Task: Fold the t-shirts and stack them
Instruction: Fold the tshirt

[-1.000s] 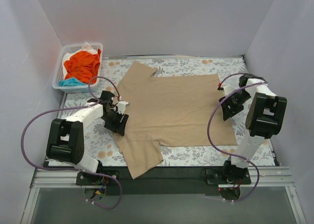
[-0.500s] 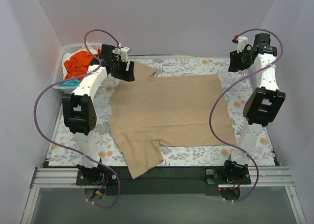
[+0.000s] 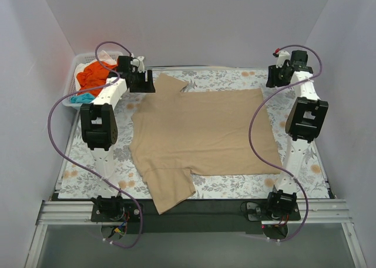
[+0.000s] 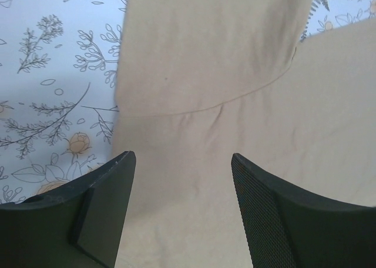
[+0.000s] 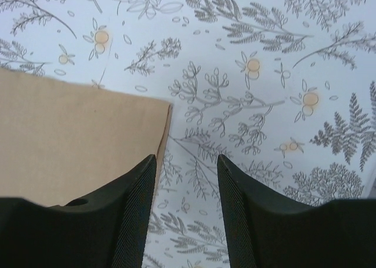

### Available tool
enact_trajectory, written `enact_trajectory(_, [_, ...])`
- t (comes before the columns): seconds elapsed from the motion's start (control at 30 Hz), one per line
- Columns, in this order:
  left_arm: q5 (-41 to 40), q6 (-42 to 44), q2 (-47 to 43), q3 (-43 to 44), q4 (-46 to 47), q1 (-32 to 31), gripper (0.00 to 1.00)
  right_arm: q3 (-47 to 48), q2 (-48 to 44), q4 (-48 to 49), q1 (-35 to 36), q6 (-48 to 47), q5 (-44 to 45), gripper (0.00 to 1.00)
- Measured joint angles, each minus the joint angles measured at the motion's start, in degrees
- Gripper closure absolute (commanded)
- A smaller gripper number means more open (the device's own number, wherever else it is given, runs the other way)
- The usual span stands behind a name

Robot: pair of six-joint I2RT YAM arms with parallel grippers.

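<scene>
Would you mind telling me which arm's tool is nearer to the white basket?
Left. The left tool hovers just beside the basket; the right tool is across the table, past the tan shirt.

We look down from high behind the near edge, far enough back to take in the whole floral cover (image 3: pixel 235 187) and the entire tan shirt (image 3: pixel 205 133). Our left wrist view hangs close over the shirt's far-left sleeve, facing down between the fingers (image 4: pixel 100 209) of the left gripper (image 4: pixel 181 157). Our right wrist view sits equally close above the shirt's far-right corner, looking down between the fingers (image 5: pixel 129 221) of the right gripper (image 5: pixel 185 159). All three views share shirt and cover.
</scene>
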Motion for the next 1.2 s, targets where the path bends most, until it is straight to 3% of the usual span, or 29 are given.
enact_trajectory(0.4, [0.07, -1.03, 0.00, -0.39, 2.21, 1.20, 0.38, 1.11, 7.54, 6.88, 7.30, 0.22, 7.72, 0.55])
enact_trajectory(0.8, [0.31, -1.18, 3.23, 0.92, 2.64, 1.20, 0.37, 1.31, 7.72, 8.22, 7.23, -0.39, 9.94, 0.55])
enact_trajectory(0.93, [0.20, -1.49, 6.73, 3.48, 2.73, 1.20, 0.37, 1.31, 7.72, 8.26, 7.48, -1.11, 10.16, 0.67])
enact_trajectory(0.97, [0.11, -1.53, 7.54, 4.20, 2.45, 1.20, 0.37, 1.31, 7.74, 8.24, 7.56, -1.33, 10.19, 0.79])
enact_trajectory(1.07, [-0.11, -1.68, 9.81, 6.49, 2.03, 1.20, 0.36, 1.64, 7.89, 8.04, 7.85, -1.88, 10.14, 0.98])
enact_trajectory(1.2, [-0.48, -1.75, 12.39, 9.44, 1.97, 1.20, 0.37, 1.79, 7.93, 7.96, 8.17, -2.89, 10.19, 0.99])
